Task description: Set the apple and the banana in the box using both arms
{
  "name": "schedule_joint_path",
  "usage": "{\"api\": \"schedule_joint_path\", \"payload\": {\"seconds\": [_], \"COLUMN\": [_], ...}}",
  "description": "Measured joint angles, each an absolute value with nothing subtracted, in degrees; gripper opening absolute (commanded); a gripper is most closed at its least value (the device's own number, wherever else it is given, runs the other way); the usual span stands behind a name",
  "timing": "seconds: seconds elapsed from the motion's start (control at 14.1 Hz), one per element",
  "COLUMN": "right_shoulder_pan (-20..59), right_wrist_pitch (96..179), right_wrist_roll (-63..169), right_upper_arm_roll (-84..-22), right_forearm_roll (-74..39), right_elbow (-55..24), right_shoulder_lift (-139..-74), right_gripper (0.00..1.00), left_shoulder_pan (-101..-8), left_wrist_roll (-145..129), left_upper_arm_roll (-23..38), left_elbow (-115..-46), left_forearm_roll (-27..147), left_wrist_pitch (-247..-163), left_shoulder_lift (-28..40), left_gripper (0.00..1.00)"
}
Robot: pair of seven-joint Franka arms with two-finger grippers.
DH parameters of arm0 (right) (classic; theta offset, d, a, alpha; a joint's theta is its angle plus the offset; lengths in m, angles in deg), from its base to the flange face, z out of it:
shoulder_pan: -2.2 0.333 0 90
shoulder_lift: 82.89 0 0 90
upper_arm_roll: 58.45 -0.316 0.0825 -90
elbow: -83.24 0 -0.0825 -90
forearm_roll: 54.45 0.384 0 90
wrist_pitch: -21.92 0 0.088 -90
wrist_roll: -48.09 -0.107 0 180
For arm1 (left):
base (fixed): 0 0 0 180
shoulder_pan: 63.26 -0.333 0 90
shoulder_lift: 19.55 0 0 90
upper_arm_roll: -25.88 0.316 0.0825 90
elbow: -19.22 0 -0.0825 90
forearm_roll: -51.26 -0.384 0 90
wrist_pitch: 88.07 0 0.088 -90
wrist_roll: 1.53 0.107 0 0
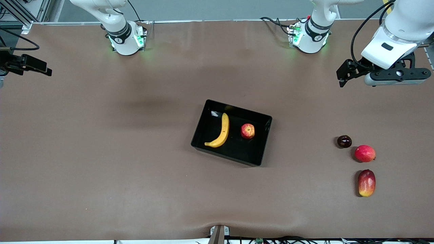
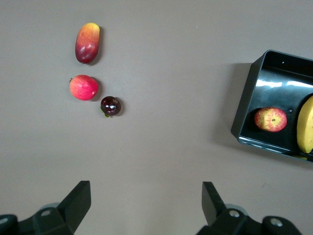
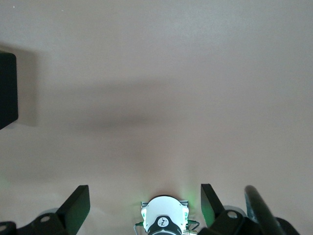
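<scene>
Shallow glossy black plastic box [image 1: 262,140] sits mid-worktop on the brown worktop [image 1: 101,162]. Inside it: curved yellow banana [image 1: 220,131] toward the right arm's end, small round red apple with yellowish streaks [image 1: 248,131] beside it toward the left arm's end, the two apart. Both fruits rest on the box floor.

Left hand [image 1: 342,76] up in the air over bare worktop at the left arm's end, fingers [image 2: 78,198] spread wide, nothing held. Right hand [image 1: 40,67] over bare worktop at the right arm's end, fingers [image 3: 78,203] wide too, empty.

Loose fruits near the left arm's end, well apart from the box: small dark round fruit [image 1: 344,141], plain pinkish-red round fruit [image 1: 365,153] just beside it, elongated red-and-yellow mango-like fruit [image 1: 366,183] nearest the front camera.
</scene>
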State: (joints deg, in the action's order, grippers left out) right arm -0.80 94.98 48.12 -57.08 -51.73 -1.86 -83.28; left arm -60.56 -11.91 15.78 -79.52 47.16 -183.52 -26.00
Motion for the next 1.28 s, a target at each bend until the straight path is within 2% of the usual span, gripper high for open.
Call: {"api": "schedule_joint_path", "payload": {"seconds": [0.43,1.28], "right_shoulder_pan": [-0.81,-0.81], "right_wrist_pitch": [94.84,94.84], "right_wrist_roll": [48.12,48.12], "right_upper_arm_roll": [-57.08,-57.12], "right_forearm_roll": [-51.72,-51.67], "right_elbow": [-1.88,-2.18], "right_shoulder_lift": [-83.29,-83.29], "right_gripper": [1.0,1.0], "left_shoulder_pan": [-61.08,-61.08], "left_wrist_roll": [-9.38,-8.36], "left_upper_arm_roll": [18.32,19.32], "left_elbow": [-79.62,-77.43], "left_forearm_roll": [49.35,49.4], "left_wrist_pitch": [-183.39,-181.54], "left_shoulder_lift": [-26.06,-26.22], "left_gripper": [1.0,1.0]}}
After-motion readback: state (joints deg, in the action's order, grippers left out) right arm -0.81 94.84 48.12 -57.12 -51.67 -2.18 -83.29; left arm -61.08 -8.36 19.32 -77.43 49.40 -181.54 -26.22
